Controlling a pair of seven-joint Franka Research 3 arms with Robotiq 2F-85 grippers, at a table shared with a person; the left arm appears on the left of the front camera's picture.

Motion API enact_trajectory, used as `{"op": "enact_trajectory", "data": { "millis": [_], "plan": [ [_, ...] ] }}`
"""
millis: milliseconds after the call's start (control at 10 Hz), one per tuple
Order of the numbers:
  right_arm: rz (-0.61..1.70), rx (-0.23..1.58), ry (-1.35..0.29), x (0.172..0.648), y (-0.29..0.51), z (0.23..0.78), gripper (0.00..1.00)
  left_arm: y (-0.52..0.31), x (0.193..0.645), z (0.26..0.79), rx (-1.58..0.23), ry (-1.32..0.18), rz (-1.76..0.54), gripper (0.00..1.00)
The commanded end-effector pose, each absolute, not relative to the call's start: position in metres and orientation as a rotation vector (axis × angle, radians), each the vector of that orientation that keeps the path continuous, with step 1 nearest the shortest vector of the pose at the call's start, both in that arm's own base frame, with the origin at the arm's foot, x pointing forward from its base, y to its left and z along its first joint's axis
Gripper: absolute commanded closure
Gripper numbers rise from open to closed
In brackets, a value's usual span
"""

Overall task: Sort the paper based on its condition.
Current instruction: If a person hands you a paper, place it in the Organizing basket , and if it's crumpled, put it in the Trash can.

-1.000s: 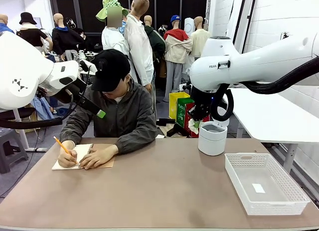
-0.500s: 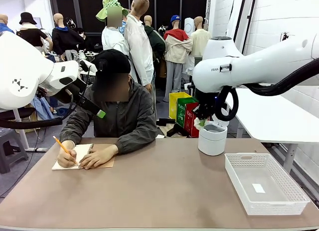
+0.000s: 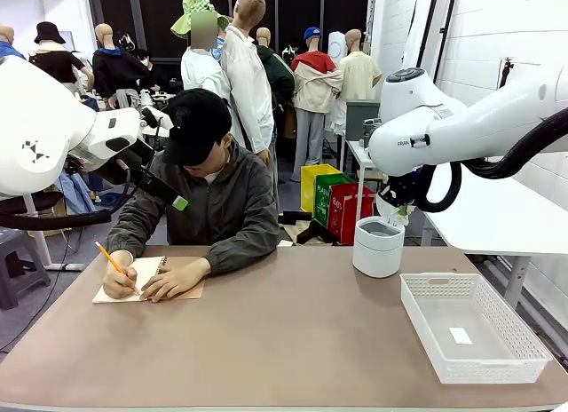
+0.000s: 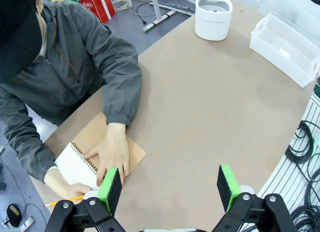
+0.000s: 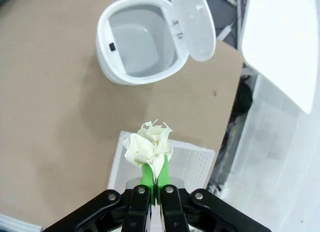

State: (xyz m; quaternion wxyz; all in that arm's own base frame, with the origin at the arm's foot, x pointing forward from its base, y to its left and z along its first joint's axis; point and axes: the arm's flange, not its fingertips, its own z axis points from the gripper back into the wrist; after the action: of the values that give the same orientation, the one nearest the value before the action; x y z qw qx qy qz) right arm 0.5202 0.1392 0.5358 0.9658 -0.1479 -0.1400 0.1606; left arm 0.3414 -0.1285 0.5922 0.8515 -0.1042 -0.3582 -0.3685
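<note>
- The white mesh basket sits nearest on the robot's right. It holds a tiny white slip and no full sheet that I can see, so the pile of good sheets looks unstarted.
- The right gripper has its green pads pressed together on a crumpled wad of off-white paper, pinched at its lower end. In the right wrist view the wad hangs in the air above the tabletop, between the basket's corner and the bin, not yet over the bin's mouth.
- The white lidded bin stands just beyond the basket with its lid flipped open. What shows of the inside looks bare. This is probably where the spoiled paper goes, so the wad needs carrying over the opening and letting go.
- The left gripper is raised above the far left of the table, jaws spread wide and holding nothing.
- At the far side, a person's hand rests on a spiral-bound notebook while the other hand writes with a pencil. No loose sheet lies on the table, so the sorting seems barely begun.
</note>
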Motion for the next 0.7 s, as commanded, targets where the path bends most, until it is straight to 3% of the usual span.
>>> {"op": "enact_trajectory", "data": {
  "millis": [0, 600],
  "plan": [
    [0.349, -0.347, -0.256, 0.543, 0.147, 0.533, 1.0, -0.127, 0.342, 0.594, -0.224, -0.75, -0.775, 0.0],
    [0.505, -0.416, -0.226, 0.587, 0.158, 0.518, 1.0, -0.127, 0.342, 0.594, -0.224, -0.75, -0.775, 0.0]
  ]
}}
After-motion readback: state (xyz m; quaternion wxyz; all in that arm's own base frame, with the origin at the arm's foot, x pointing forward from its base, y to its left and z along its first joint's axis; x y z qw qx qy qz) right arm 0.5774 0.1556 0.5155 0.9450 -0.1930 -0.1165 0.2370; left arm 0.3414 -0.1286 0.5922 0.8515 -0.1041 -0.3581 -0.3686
